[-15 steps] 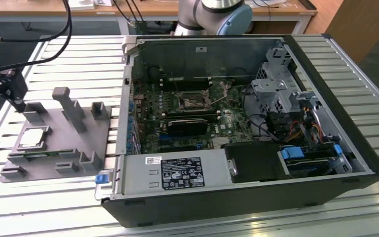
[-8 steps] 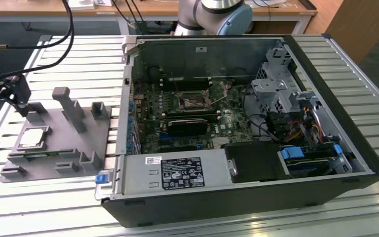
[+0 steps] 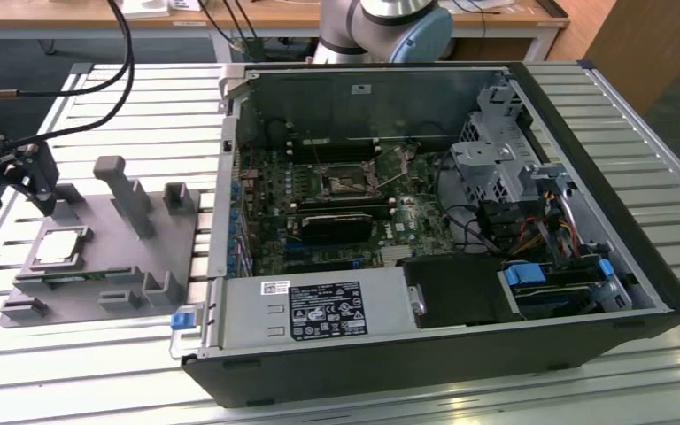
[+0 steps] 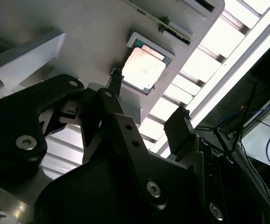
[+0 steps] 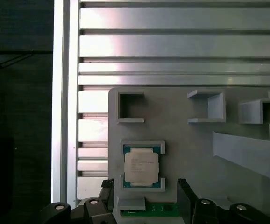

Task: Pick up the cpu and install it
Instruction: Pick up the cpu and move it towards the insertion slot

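The cpu (image 3: 61,246) is a small square chip with a shiny metal top, lying flat in a recess of the grey pegged tray (image 3: 139,257) at the exterior view's left. My gripper (image 3: 33,181) hangs above the tray's far edge, a little behind the cpu and apart from it. In the first wrist view the cpu (image 5: 141,168) lies just beyond my gripper (image 5: 145,187), whose two dark fingers stand spread wider than the chip, with nothing between them. In the second wrist view the cpu (image 4: 143,69) sits in its frame past the open gripper (image 4: 149,95).
An open computer case (image 3: 623,266) lies on the slatted metal table (image 3: 81,372) to the exterior view's right of the tray. Its motherboard carries the square socket (image 3: 346,183). Upright pegs (image 3: 121,190) rise from the tray near the gripper. Cables (image 3: 104,80) trail toward the arm.
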`<action>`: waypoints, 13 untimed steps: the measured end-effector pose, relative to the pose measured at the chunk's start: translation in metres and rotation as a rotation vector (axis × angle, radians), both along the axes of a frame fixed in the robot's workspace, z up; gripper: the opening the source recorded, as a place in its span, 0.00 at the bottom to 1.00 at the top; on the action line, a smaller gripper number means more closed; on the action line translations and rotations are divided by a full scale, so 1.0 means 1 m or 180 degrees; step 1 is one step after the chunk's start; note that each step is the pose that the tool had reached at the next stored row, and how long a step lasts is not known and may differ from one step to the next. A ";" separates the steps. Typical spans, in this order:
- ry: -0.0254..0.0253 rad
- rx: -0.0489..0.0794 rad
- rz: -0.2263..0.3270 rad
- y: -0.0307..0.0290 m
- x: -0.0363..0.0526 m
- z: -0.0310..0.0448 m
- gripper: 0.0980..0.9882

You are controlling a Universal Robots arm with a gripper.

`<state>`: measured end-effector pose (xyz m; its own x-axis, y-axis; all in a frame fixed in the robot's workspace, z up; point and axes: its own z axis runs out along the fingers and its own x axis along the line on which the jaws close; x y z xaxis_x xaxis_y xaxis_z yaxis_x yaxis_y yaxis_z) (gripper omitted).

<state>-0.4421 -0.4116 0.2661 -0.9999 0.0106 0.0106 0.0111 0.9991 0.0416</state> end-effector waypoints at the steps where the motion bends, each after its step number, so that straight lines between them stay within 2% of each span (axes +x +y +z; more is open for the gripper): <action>1: 0.0000 0.0002 0.0022 -0.0002 -0.0002 -0.0015 0.62; 9: 0.0000 0.0008 0.0046 -0.0060 -0.0016 -0.0159 0.63; 10: 0.0000 0.0008 0.0046 -0.0061 -0.0016 -0.0177 0.70; 13: 0.0000 0.0008 0.0047 -0.0061 -0.0015 -0.0231 0.70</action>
<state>-0.4437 -0.4178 0.2429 -0.9999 -0.0040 0.0106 -0.0036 0.9990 0.0441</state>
